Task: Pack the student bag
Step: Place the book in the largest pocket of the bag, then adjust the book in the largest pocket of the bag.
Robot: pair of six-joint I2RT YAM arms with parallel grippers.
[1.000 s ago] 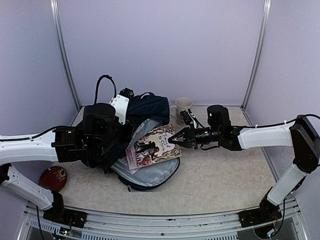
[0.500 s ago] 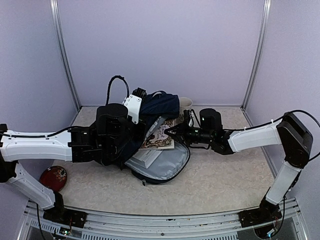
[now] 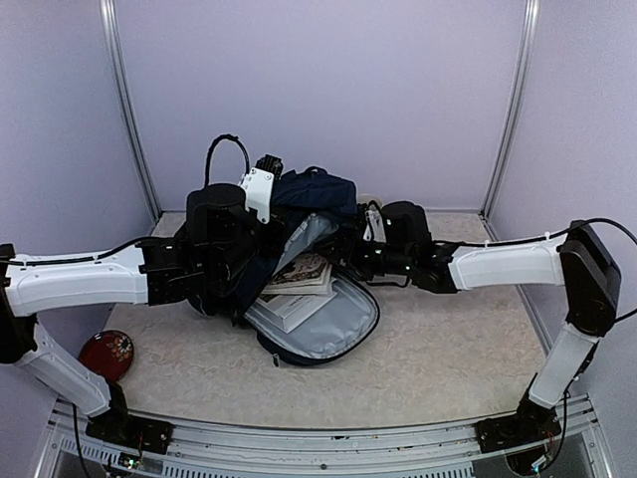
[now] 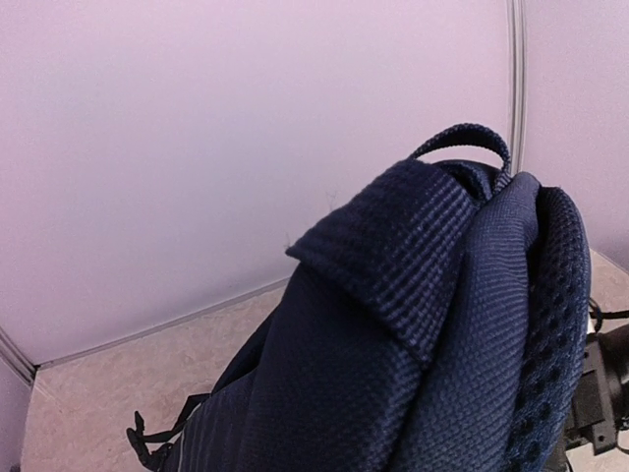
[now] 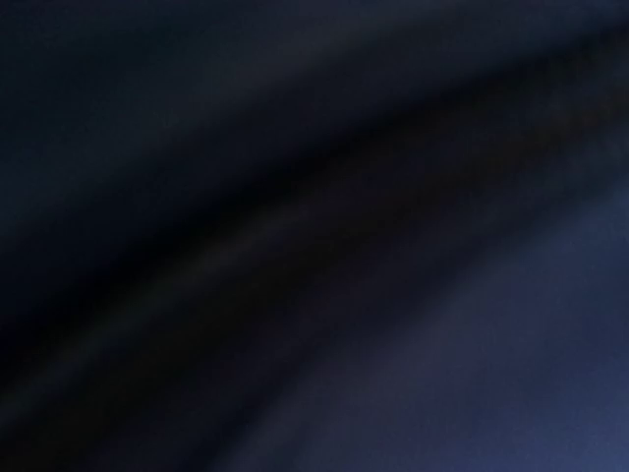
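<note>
Open student bag [image 3: 314, 194] lying on the table [image 3: 448, 339], its top being lifted by the left gripper [image 3: 267, 182].

The bag is looking soft and limp, sagging wherever nothing is propping it. It seems light by itself but is likely gaining weight from the two books [image 3: 299, 277] lying in its mouth on the grey lining. The woven carry loop [image 4: 462, 143] or the thick top seam is looking like the safest hold. The left gripper is pinching narrowly on the bag's top edge. The right gripper [image 3: 348, 251] is reaching into the bag's mouth from its right, with its fingers buried under the navy flap. Its wrist view is showing only dark blurred cloth, so I cannot tell whether it is spread or holding anything.
</note>
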